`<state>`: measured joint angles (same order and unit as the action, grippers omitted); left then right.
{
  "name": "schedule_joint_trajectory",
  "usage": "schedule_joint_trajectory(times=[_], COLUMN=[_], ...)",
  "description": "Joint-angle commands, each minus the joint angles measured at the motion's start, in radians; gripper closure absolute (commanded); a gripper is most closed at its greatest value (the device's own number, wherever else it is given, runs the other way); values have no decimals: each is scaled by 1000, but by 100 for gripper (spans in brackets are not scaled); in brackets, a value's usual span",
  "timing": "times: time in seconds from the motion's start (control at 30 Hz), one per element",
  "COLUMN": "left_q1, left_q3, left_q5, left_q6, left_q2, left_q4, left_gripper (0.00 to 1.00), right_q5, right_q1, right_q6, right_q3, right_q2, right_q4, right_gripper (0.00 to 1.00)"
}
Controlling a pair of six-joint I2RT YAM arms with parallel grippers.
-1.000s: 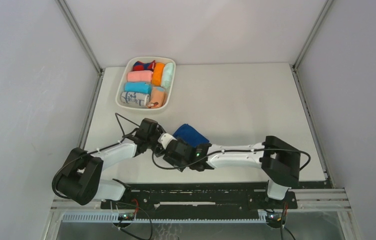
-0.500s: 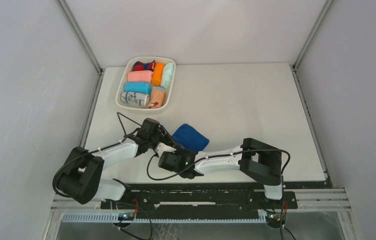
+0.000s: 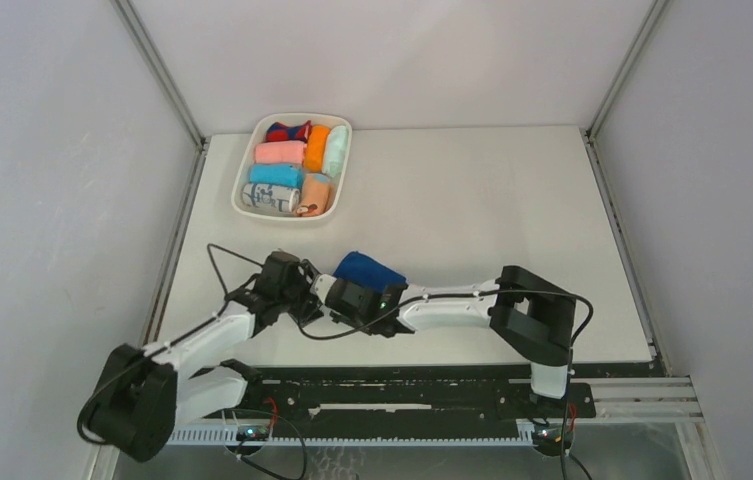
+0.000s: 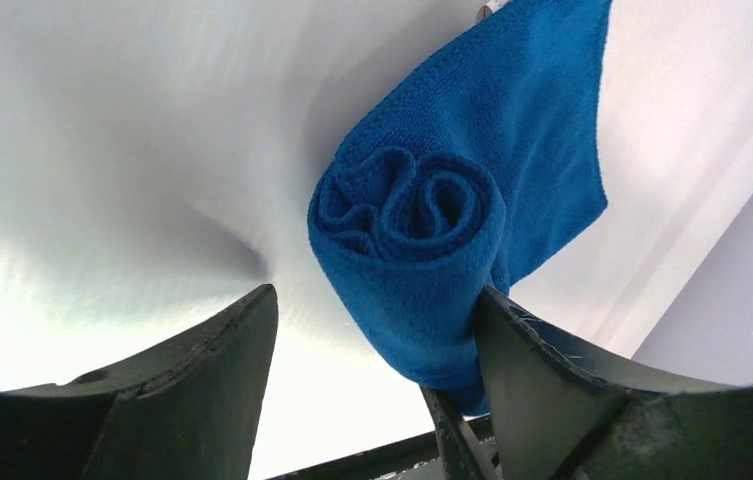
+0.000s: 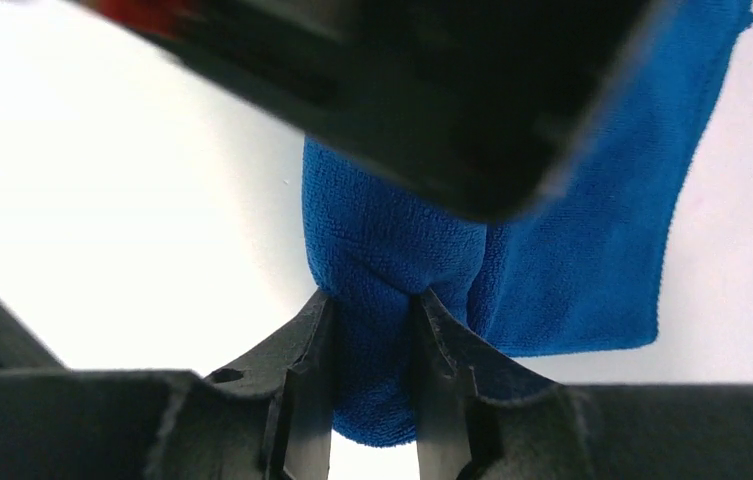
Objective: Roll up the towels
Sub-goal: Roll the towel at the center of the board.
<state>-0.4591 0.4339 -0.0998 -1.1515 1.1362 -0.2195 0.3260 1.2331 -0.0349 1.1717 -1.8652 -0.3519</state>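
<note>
between right gripper (image 5: pixel 372 302) fingers: blue towel (image 5: pixel 388 232) pinched

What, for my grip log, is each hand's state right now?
Left hand: open, gripping nothing.
Right hand: closed on the blue towel.

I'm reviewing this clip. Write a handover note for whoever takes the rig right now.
Left tool: open, with the rolled end of the blue towel between its fingers.
Right tool: shut on the blue towel, pinching the roll.
Peach towel: in the tray, apparently rolled.
Done: blue towel partly rolled.
Left: roll up its flat loose tail, then probably put it in the tray.
</note>
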Motion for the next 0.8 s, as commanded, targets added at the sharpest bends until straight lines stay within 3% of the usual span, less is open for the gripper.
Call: schedule_joint_trajectory(times=[0.0,0.3,0.57,0.77], left_q1=[48,108,109,109], left_q3=[-65,-130,-162,-175], left_q5=[30,87,-1,-4], left_q6=[-44,-89,-98,-109], left_q2=[-175,-491,-460,-476], left_q4=[-91,-257,-190,-191], left_gripper=[23,12,8,8], right_q5=[-389,-786,-1097,-1241], right_q1=[-59,-170,-290,-355], right_q6=[0,24,138,233], right_q3=[-25,-6,-6,-5], right_q2=[9,-29,-119,-178], right_q4=[6,-8,52,98], right_gripper=[77,77,75,73])
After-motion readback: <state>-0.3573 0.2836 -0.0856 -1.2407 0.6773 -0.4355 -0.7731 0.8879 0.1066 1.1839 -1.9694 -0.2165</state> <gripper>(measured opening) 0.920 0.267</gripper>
